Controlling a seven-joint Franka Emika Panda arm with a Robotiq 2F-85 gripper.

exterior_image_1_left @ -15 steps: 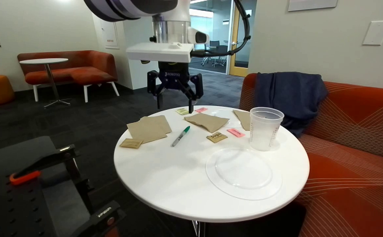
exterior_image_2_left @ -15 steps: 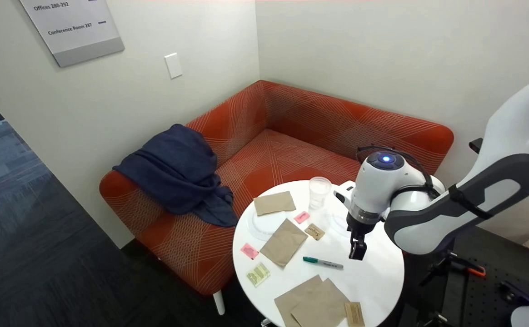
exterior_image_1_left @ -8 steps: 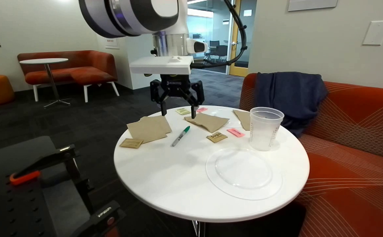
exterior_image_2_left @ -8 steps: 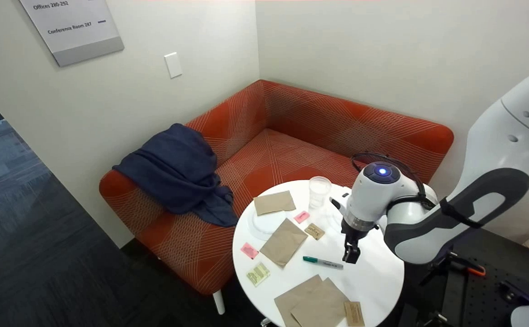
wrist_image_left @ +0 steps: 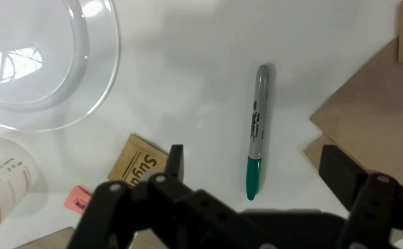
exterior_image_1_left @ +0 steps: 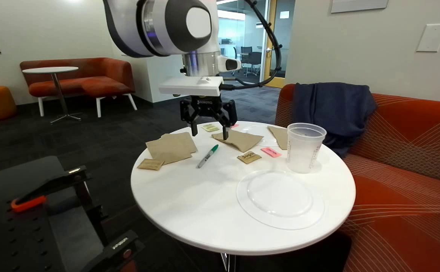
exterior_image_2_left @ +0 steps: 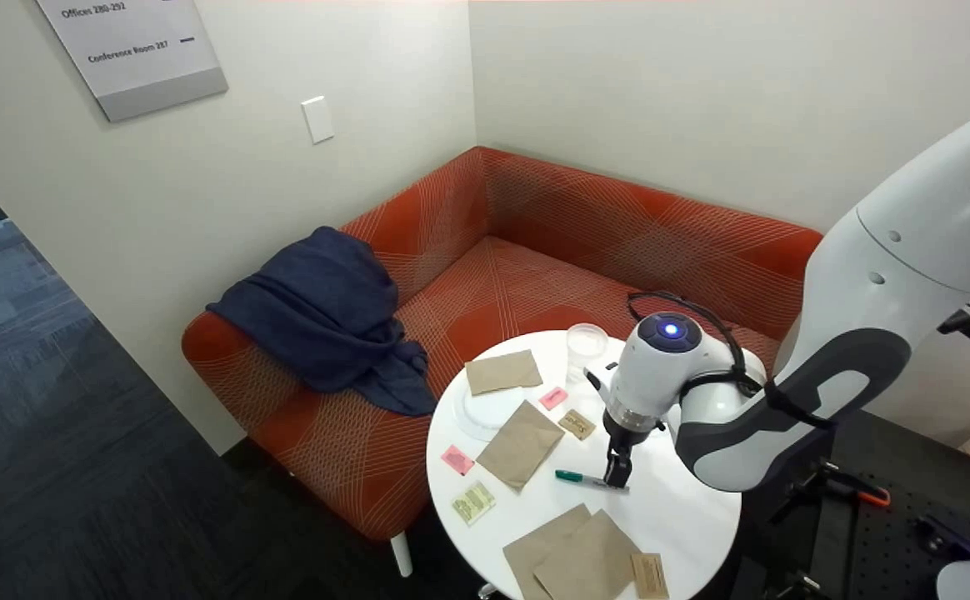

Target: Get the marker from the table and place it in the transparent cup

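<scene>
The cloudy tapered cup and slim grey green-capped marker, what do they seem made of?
The cloudy tapered cup looks like frosted plastic: its milky, translucent wall carries printed markings. The slim grey marker seems smooth, satiny plastic, going by its soft shine, though painted metal is possible.

Transparent cup (wrist_image_left: 4,183) (wrist view) partly off-frame.

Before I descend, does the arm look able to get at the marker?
Likely yes: in the wrist view the jaws stand open, the marker lies in line with their gap, and nothing covers it.
</scene>
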